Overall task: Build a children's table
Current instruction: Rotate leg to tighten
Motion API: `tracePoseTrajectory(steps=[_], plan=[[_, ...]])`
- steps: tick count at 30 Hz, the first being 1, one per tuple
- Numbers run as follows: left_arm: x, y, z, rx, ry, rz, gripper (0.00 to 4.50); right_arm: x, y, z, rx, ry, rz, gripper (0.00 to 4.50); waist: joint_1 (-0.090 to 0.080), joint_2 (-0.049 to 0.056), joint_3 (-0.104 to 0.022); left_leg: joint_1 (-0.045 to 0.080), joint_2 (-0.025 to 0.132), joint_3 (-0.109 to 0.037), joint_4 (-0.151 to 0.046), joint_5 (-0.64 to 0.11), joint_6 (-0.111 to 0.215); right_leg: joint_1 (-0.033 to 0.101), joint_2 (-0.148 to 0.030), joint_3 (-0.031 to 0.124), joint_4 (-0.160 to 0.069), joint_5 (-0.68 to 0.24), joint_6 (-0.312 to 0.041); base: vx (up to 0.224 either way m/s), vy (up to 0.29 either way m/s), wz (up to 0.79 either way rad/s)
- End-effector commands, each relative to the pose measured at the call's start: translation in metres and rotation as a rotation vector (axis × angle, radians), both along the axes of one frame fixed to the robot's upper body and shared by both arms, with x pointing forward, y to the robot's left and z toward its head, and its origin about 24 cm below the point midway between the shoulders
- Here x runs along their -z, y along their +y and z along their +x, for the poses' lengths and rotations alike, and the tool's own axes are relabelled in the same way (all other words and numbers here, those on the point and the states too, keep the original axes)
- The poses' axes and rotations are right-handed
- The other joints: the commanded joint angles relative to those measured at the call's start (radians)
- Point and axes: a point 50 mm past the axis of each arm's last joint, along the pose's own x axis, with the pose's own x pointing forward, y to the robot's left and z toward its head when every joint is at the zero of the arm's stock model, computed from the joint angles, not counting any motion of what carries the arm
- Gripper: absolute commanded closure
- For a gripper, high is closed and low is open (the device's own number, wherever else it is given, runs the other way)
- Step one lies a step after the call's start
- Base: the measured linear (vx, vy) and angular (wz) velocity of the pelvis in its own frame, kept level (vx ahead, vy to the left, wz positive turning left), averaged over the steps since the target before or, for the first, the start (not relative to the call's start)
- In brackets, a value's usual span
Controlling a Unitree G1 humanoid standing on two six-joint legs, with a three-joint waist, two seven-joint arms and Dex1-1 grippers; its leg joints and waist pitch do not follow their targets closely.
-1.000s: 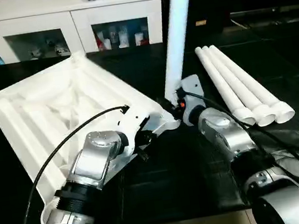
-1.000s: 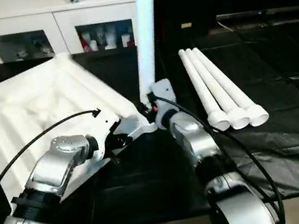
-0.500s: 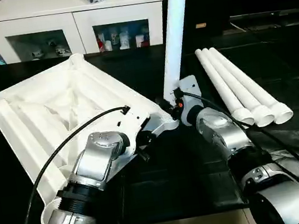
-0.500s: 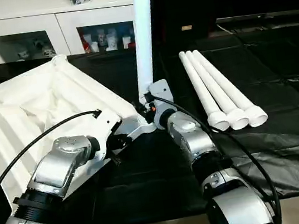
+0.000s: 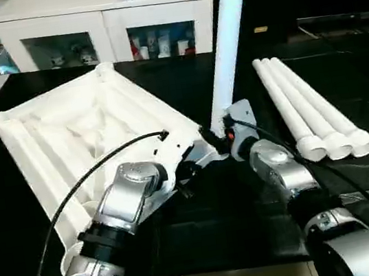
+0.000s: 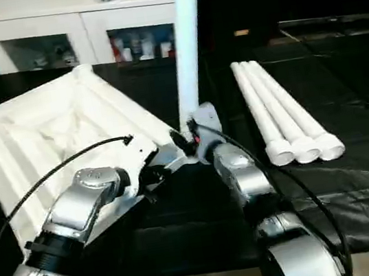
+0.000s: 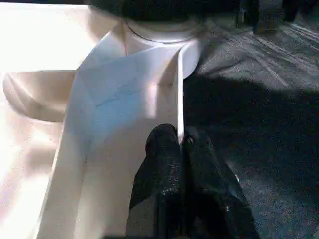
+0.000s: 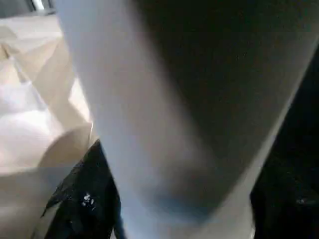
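- The left tool is clamping down tight on a thin edge wall of the white ribbed panel, its 2 black fingers pressing together just short of the near corner socket.
- The panel is lying underside up on the black tabletop, on the robot's left, with the white cabinet standing behind it.
- 1 upright leg is standing in that near corner socket, rising out of the top of the head views.
- The right tool is sitting at the foot of this leg with a finger on either side of the tube; I cannot tell whether it is squeezing the leg or letting it go.
- Over the last second the whole head view is shifting, so the camera is moving; the leg is staying upright in the same socket, and the panel is not sliding.
- The 3 spare legs are lying side by side, touching, on the robot's right, well apart from the panel, just as they were a second ago.
- My reading: leg 1 is seating, or already seated, while the left tool is steadying the panel against the push.
- That is leaving 3 legs and 3 open sockets, so the build is looking roughly a quarter done.
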Motion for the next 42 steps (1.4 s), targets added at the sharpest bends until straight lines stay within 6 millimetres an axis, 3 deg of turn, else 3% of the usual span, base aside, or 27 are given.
tracePoseTrajectory(steps=[1, 4, 12, 17, 21, 25, 31, 42], plan=[[-0.024, -0.005, 0.010, 0.041, -0.095, -0.049, 4.50, 0.034, -0.012, -0.021, -0.006, 0.148, -0.037, 0.96, 0.006, 0.003, -0.054, 0.019, 0.078, -0.029, -0.060, -0.185, 0.065, 0.044, -0.107, 0.061, -0.071, -0.024, -0.219, 0.000, 0.000, 0.00], [-0.024, -0.004, 0.011, 0.058, -0.110, -0.035, 4.50, 0.032, -0.019, -0.028, -0.034, 0.122, -0.006, 0.81, 0.007, 0.008, -0.051, 0.019, 0.078, -0.031, -0.064, -0.201, 0.066, 0.044, -0.107, 0.061, -0.076, -0.062, -0.211, 0.000, 0.000, 0.00], [-0.016, 0.000, 0.008, 0.146, -0.114, 0.003, 4.50, 0.021, -0.036, -0.050, -0.112, 0.056, 0.034, 0.07, 0.023, 0.005, -0.052, 0.017, 0.079, -0.032, -0.062, -0.184, 0.080, 0.045, -0.106, 0.061, -0.077, -0.062, -0.186, 0.000, 0.000, 0.00], [-0.012, 0.003, 0.006, 0.199, -0.117, 0.020, 4.50, 0.006, -0.049, -0.060, -0.173, 0.001, 0.037, 0.03, 0.024, 0.004, -0.050, 0.015, 0.078, -0.032, -0.062, -0.194, 0.080, 0.045, -0.108, 0.059, -0.082, -0.115, -0.179, 0.000, 0.000, 0.00], [-0.010, 0.006, 0.006, 0.241, -0.115, 0.026, 4.50, -0.006, -0.061, -0.067, -0.263, -0.026, -0.010, 0.03, 0.026, 0.002, -0.051, 0.013, 0.075, -0.031, -0.057, -0.168, 0.095, 0.046, -0.106, 0.059, -0.080, -0.101, -0.174, 0.000, 0.000, 0.00], [-0.010, 0.010, 0.005, 0.289, -0.125, 0.037, 4.50, -0.014, -0.071, -0.071, -0.314, -0.041, -0.055, 0.03, 0.034, -0.002, -0.053, 0.015, 0.077, -0.030, -0.054, -0.149, 0.110, 0.044, -0.106, 0.058, -0.074, -0.066, -0.181, 0.000, 0.000, 0.00], [-0.006, 0.017, -0.001, 0.413, -0.113, 0.060, 4.50, -0.029, -0.087, -0.073, -0.415, -0.041, -0.093, 0.03, 0.049, -0.002, -0.053, 0.016, 0.078, -0.030, -0.050, -0.150, 0.113, 0.044, -0.107, 0.057, -0.074, -0.092, -0.177, 0.000, 0.000, 0.00], [-0.003, 0.020, -0.009, 0.607, -0.086, 0.085, 4.50, -0.035, -0.084, -0.074, -0.623, -0.003, -0.141, 0.03, 0.064, 0.004, -0.059, 0.017, 0.083, -0.031, -0.043, -0.137, 0.122, 0.043, -0.108, 0.054, -0.061, -0.033, -0.206, 0.000, 0.000, 0.00]])
